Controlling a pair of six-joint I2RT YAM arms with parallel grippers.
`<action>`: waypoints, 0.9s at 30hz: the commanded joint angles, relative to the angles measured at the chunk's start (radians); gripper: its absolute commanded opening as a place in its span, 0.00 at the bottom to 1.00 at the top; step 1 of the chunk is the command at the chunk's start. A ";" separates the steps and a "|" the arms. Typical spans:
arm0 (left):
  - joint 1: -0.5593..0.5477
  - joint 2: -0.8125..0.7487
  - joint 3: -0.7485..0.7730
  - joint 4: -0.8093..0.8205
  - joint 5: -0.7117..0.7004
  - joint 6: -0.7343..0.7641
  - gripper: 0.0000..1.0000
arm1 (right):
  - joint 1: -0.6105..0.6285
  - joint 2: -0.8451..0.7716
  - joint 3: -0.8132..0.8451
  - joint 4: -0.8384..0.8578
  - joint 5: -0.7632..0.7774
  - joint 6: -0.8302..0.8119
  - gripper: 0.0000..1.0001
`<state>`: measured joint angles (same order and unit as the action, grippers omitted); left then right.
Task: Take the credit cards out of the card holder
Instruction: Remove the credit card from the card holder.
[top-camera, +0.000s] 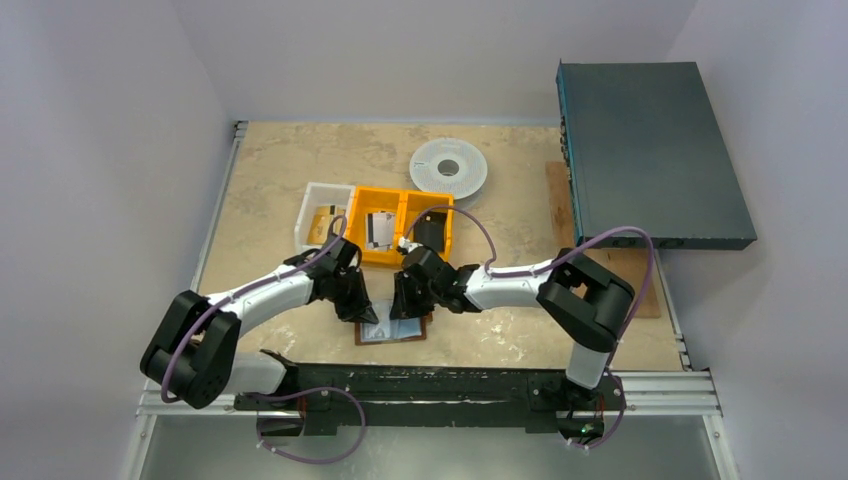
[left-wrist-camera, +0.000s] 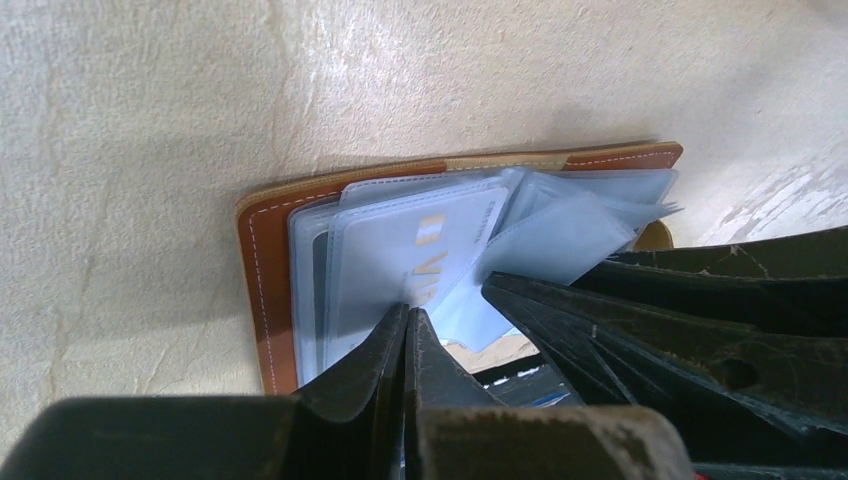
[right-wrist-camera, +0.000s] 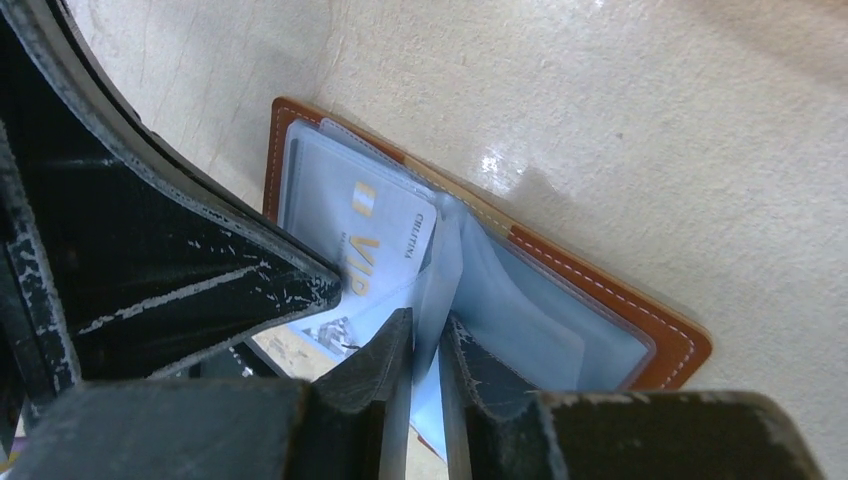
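The card holder (top-camera: 392, 331) lies open on the table, brown leather (left-wrist-camera: 262, 262) round pale blue clear sleeves (right-wrist-camera: 520, 300). A whitish credit card (left-wrist-camera: 400, 250) with gold "VIP" lettering (right-wrist-camera: 385, 228) sticks out of a sleeve on its left half. My left gripper (left-wrist-camera: 408, 314) is shut, its tips pinched together on that card's near edge. My right gripper (right-wrist-camera: 428, 330) is opening around a bunch of upright sleeves at the holder's fold. The two grippers (top-camera: 360, 303) (top-camera: 406, 303) stand close together over the holder. Other cards can be seen too.
Behind the holder stands an orange two-compartment bin (top-camera: 400, 205) holding a silvery item and a black one (top-camera: 430, 232). A clear box (top-camera: 305, 215) sits to its left, a white spool (top-camera: 449, 167) further back. A dark case (top-camera: 650, 150) overhangs a wooden board (top-camera: 640, 275) at the right.
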<state>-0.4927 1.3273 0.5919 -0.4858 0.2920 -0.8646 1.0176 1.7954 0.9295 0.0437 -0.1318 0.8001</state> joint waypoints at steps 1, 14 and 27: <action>-0.006 0.040 -0.014 -0.022 -0.124 -0.008 0.00 | -0.022 -0.050 -0.044 -0.012 -0.019 -0.013 0.16; -0.037 0.038 0.023 -0.058 -0.145 0.015 0.00 | -0.030 -0.137 -0.047 -0.018 -0.031 -0.008 0.24; -0.134 -0.005 0.145 -0.039 -0.066 -0.024 0.00 | -0.035 -0.302 -0.032 -0.153 0.104 0.010 0.60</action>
<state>-0.6060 1.3403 0.6952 -0.5682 0.1883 -0.8722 0.9913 1.5661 0.8856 -0.0479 -0.1169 0.8024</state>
